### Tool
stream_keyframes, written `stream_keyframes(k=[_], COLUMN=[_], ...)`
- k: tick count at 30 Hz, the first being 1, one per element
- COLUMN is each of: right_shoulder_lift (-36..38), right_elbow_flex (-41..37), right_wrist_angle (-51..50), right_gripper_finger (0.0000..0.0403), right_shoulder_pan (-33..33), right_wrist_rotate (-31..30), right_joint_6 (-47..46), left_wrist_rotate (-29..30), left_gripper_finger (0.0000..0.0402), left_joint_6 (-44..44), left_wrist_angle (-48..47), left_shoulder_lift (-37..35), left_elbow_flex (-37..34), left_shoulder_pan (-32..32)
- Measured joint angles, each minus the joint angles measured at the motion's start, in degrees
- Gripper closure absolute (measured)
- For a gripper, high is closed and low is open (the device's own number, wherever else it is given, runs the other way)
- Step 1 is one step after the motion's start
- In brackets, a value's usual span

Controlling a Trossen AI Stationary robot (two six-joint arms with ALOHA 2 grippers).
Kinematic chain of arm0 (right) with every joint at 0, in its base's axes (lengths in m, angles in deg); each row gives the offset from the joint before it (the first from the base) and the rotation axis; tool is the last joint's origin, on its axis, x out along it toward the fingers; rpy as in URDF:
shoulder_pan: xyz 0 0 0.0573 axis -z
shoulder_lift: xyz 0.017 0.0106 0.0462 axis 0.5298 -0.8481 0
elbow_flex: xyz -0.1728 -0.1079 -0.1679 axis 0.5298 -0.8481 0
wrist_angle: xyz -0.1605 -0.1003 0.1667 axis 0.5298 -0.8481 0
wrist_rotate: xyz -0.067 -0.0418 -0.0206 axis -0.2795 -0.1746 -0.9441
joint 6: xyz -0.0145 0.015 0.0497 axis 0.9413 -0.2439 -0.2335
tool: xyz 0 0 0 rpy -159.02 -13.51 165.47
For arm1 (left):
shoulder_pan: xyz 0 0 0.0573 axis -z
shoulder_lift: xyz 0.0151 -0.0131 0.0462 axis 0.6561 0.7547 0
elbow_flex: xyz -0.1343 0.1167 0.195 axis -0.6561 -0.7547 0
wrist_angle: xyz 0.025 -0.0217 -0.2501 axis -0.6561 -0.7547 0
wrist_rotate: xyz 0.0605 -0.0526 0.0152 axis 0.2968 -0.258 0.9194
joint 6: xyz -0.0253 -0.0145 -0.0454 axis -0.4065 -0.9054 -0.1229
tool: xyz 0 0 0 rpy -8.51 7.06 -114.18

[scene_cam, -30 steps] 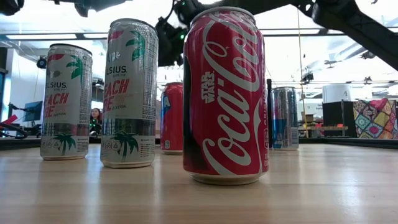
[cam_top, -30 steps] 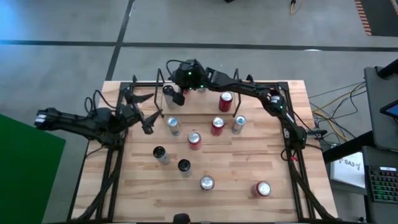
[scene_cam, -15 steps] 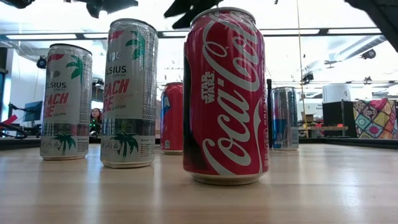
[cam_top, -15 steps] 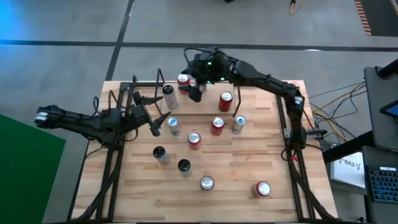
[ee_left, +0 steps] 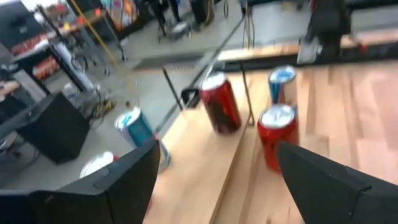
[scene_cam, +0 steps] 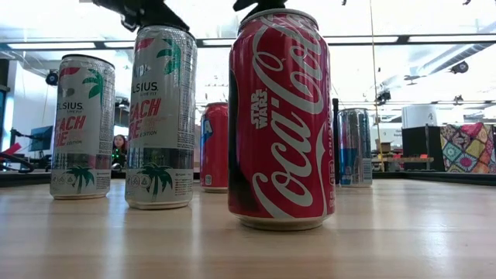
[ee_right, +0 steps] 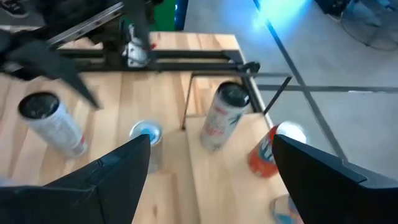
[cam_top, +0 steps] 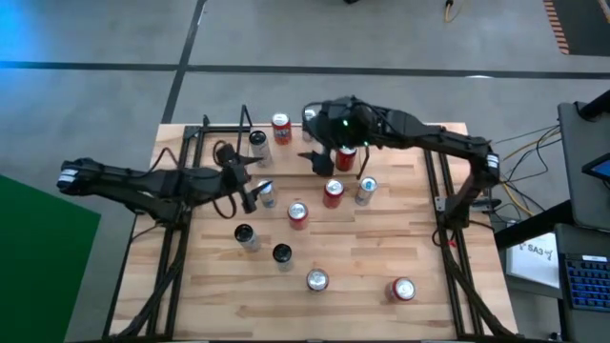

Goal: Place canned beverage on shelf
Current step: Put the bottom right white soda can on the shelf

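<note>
Overhead, the narrow black wire shelf [cam_top: 250,133] with a light wooden floor was seen at the back middle of the pale wooden table [cam_top: 362,272]. Four cans were stood on it: a slim silver can with a dark top [cam_top: 257,143], a short red can [cam_top: 281,127] just beside it, a silver-blue can and another red can at the right end. The right gripper [cam_top: 315,160] was held above the table near the shelf's right end, its fingers spread and nothing between them. The left gripper [cam_top: 250,191] was positioned next to a blue-topped silver can [cam_top: 266,192], jaws likewise spread and empty. Other cans were scattered across the table, well apart.
</note>
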Motion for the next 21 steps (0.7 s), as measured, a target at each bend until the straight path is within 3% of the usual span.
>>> stream_keyframes(k=[7,11,15,21], right_shoulder_lift=[7.87,12.57,16.83,20.69], right_elbow_flex=[-12.95,-20.12,-27.08,-34.39], right_wrist_angle=[7.58,12.85,19.28,25.56], right_gripper_finger=[0.0078,0.0078,0.0079,0.0103], right_shoulder_pan=[-3.58,-4.7,-5.26,-5.26], right_wrist_rotate=[-1.27,-1.3,-1.37,-1.39], right_joint_6=[-1.68,-3.33,-4.14,-4.55], left_wrist_rotate=[0.04,-0.05,-1.3,-3.03], left_gripper_finger=[0.0096,0.0128,0.0199,0.0354], left_joint_6=[-1.69,-2.34,-1.78,-1.36], left_wrist_angle=[-5.99,-9.21,-13.01,-14.22], left_shoulder_lift=[2.34,2.86,2.79,3.08], left_elbow_flex=[0.29,-0.18,-0.2,-0.23], left_shoulder_pan=[-4.14,-6.78,-8.72,-11.18])
